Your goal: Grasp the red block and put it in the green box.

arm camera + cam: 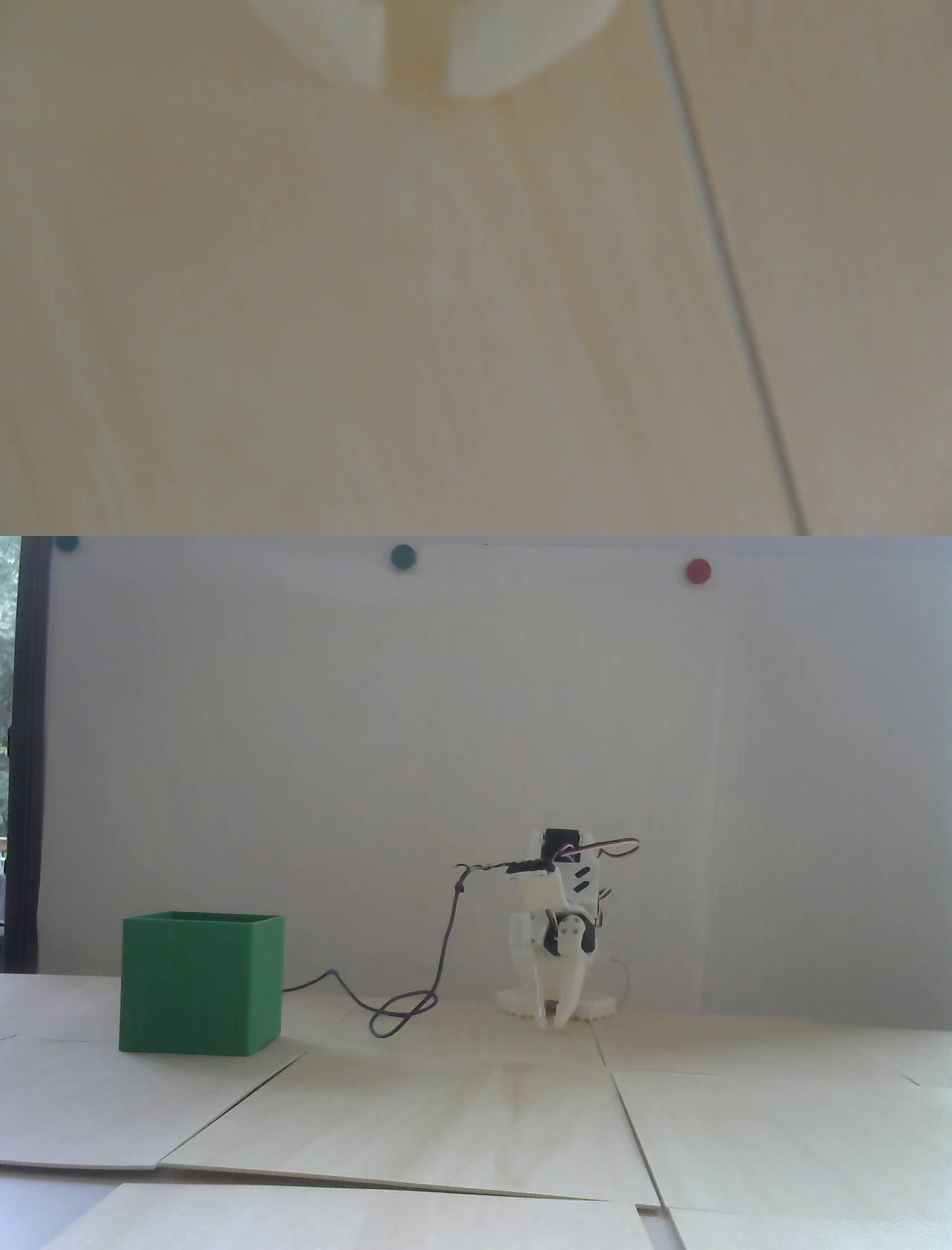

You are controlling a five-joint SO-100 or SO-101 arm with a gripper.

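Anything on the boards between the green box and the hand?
In the fixed view, a dark cable loops on the boards between the green box and the hand. No red block visible.

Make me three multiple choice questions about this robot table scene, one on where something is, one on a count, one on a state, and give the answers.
1. In the fixed view, where does the green box stand relative to the arm?
A. To its left
B. To its right
C. On top of it

2. How many round magnet dots show on the wall?
A. One
B. Three
C. Five

3. What is between the gripper fingers in the wrist view?
A. A red block
B. A cable
C. Nothing

Answers:
1. A: the box sits at the left of the table, the arm near the middle.
2. B: two green dots and one red dot line the top of the wall.
3. C: only bare wooden board shows through the gap between the fingers.
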